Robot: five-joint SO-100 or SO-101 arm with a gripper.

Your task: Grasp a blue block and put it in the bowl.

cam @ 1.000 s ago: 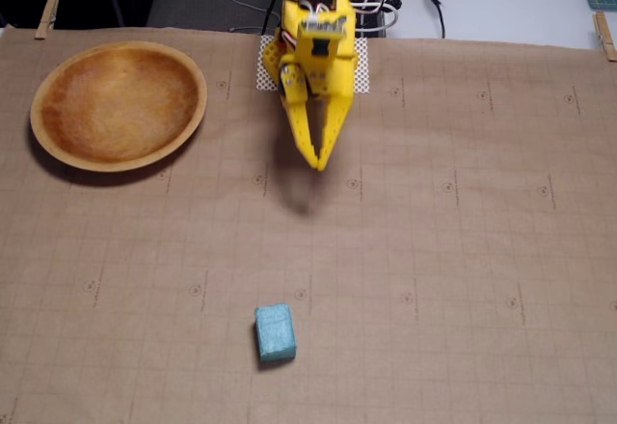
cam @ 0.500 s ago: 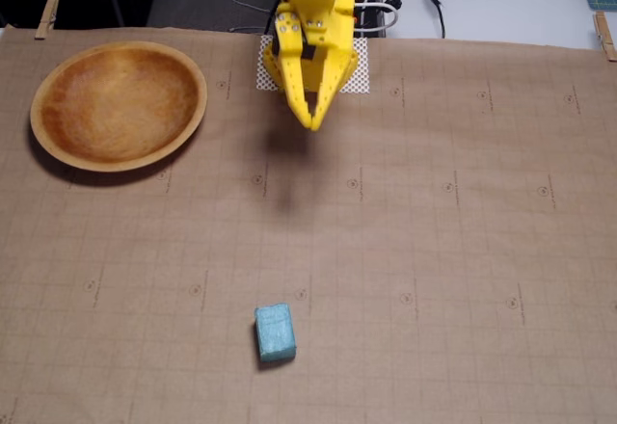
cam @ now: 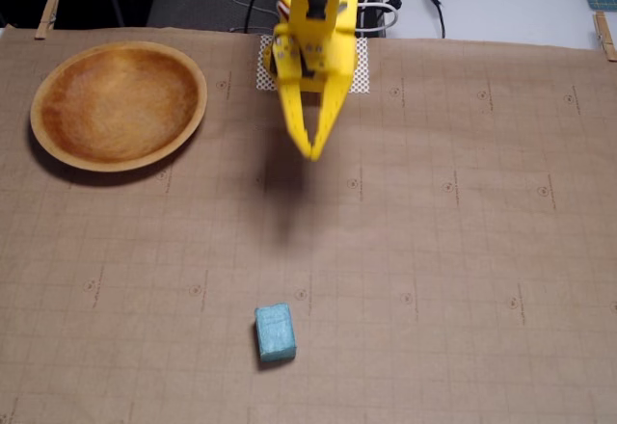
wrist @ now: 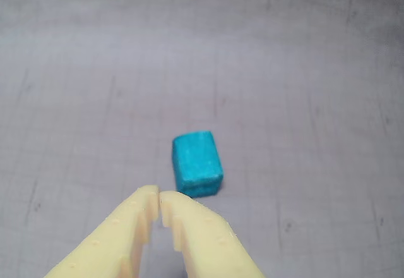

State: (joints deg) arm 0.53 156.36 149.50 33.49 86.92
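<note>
Fixed view, one blue block [cam: 275, 332], one bowl [cam: 119, 105], one empty hand [cam: 312, 153] pressed together

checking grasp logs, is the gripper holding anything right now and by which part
Nothing is held. The gripper is shut and empty, and the blue block lies apart from it on the paper-covered table.

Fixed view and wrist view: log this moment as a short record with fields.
block: blue block lies on the brown gridded paper, near the front edge in the fixed view
bowl: wooden bowl at far left, empty
gripper: yellow gripper shut, empty, raised above the paper
gap: gripper apart from block
wrist view: block just beyond the fingertips
</note>
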